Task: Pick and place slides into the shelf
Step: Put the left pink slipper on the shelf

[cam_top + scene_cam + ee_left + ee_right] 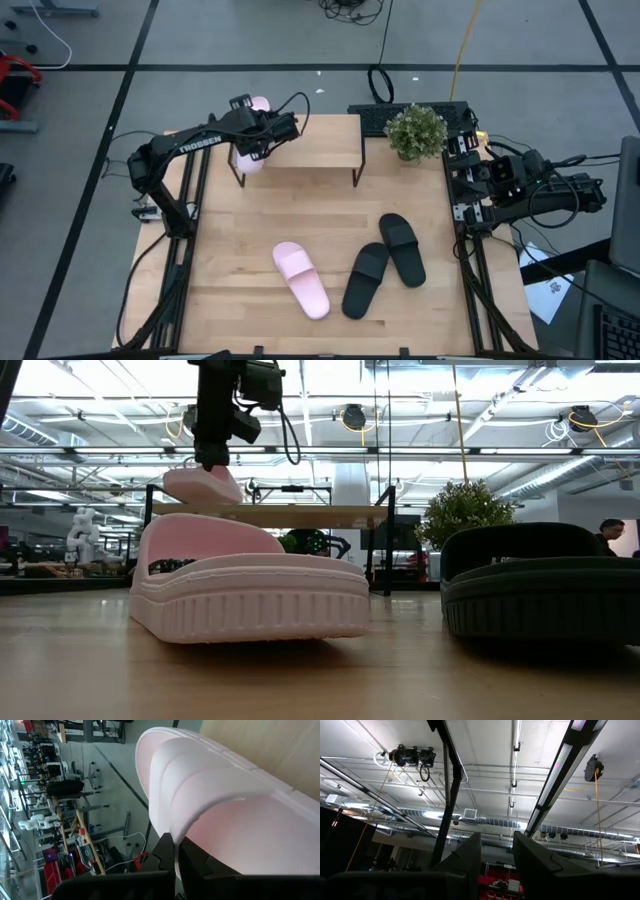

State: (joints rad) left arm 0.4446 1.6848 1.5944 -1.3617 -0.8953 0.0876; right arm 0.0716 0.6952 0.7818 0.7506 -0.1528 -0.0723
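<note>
My left gripper point(256, 133) point(212, 460) point(176, 862) is over the left end of the shelf point(305, 140) point(300, 514), shut on a pale pink slide point(250, 158) point(203, 483). The other pink slide point(301, 280) point(250, 585) lies sole down on the tabletop in front of the shelf. Two black slides point(367, 280) point(402, 248) lie to its right, their ends touching; one black slide point(540, 580) shows in the low view. My right gripper point(497, 857) waits open off the table's right edge, pointing up at the ceiling. My left gripper holds the pink slide by its wide strap point(200, 805), at the strap's edge point(174, 837), which runs in between the two fingers point(165, 855). The fingers come from above, pointing down. The slide hangs tilted just over the shelf's left end; whether it touches the board I cannot tell.
A potted plant point(415, 130) point(462, 510) stands at the shelf's right end. The right arm's base point(500, 180) sits along the table's right edge. Bare tabletop point(230, 240) lies between the shelf and the slides.
</note>
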